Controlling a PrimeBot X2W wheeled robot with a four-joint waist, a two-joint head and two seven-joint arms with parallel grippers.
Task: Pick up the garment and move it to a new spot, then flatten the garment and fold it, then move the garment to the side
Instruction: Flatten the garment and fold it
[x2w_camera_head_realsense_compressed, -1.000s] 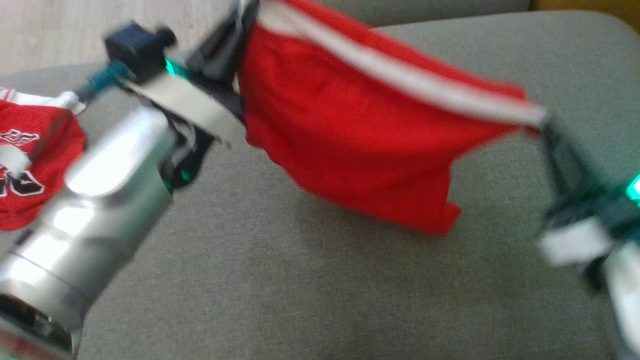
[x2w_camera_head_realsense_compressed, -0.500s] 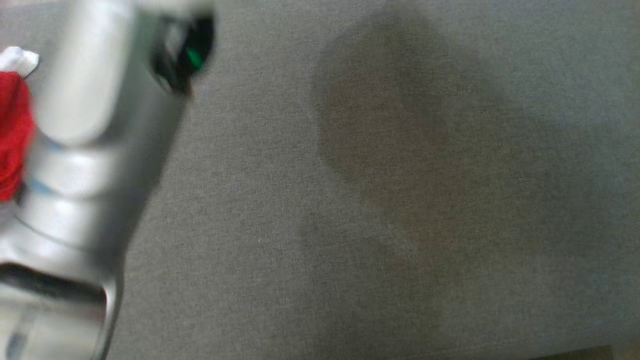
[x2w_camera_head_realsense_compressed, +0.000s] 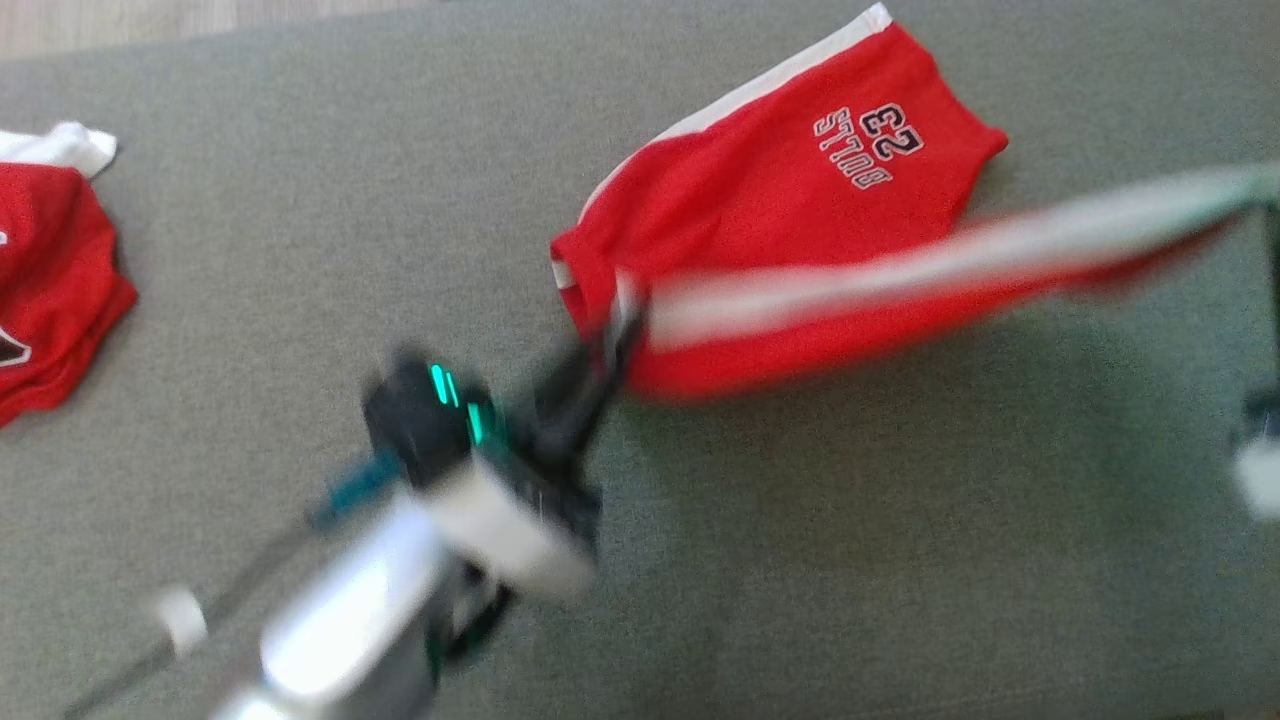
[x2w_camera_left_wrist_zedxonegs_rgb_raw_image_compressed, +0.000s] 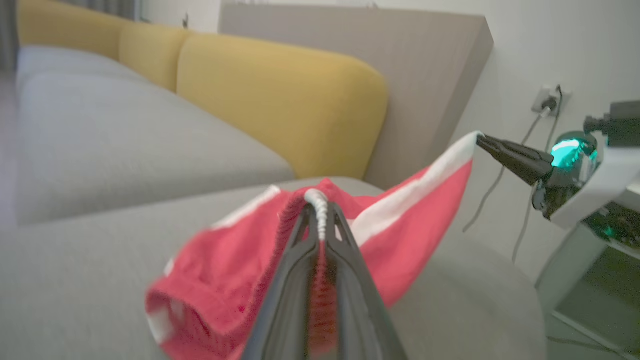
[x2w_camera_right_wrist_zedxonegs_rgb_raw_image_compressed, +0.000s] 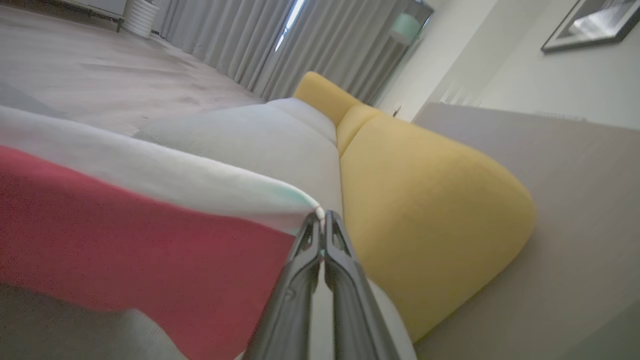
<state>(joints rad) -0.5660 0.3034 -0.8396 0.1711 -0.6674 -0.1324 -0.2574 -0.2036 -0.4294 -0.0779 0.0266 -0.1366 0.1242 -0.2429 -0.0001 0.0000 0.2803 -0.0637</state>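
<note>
The garment (x2w_camera_head_realsense_compressed: 800, 190) is a pair of red shorts with a white side stripe and a "BULLS 23" print. Its far part lies on the grey sofa seat (x2w_camera_head_realsense_compressed: 900, 560). Its near edge, a white band, is stretched taut in the air between both grippers. My left gripper (x2w_camera_head_realsense_compressed: 618, 325) is shut on the band's left end, and in the left wrist view its tips (x2w_camera_left_wrist_zedxonegs_rgb_raw_image_compressed: 320, 212) pinch red and white fabric (x2w_camera_left_wrist_zedxonegs_rgb_raw_image_compressed: 220, 280). At the far right, my right gripper (x2w_camera_head_realsense_compressed: 1270, 205) is shut on the other end. The right wrist view shows that pinch (x2w_camera_right_wrist_zedxonegs_rgb_raw_image_compressed: 321, 217) on the cloth (x2w_camera_right_wrist_zedxonegs_rgb_raw_image_compressed: 125, 235).
A second red garment (x2w_camera_head_realsense_compressed: 50, 270) lies at the left edge of the seat. Yellow back cushions (x2w_camera_left_wrist_zedxonegs_rgb_raw_image_compressed: 280, 100) line the sofa's far side. Wooden floor (x2w_camera_head_realsense_compressed: 150, 15) lies beyond the seat. A wall socket with cables (x2w_camera_left_wrist_zedxonegs_rgb_raw_image_compressed: 547, 100) is behind the right arm.
The head camera swung sharply between frames. The shorts hung in the air between the grippers; now their far part rests on the seat with the print showing. Both grippers stayed shut.
</note>
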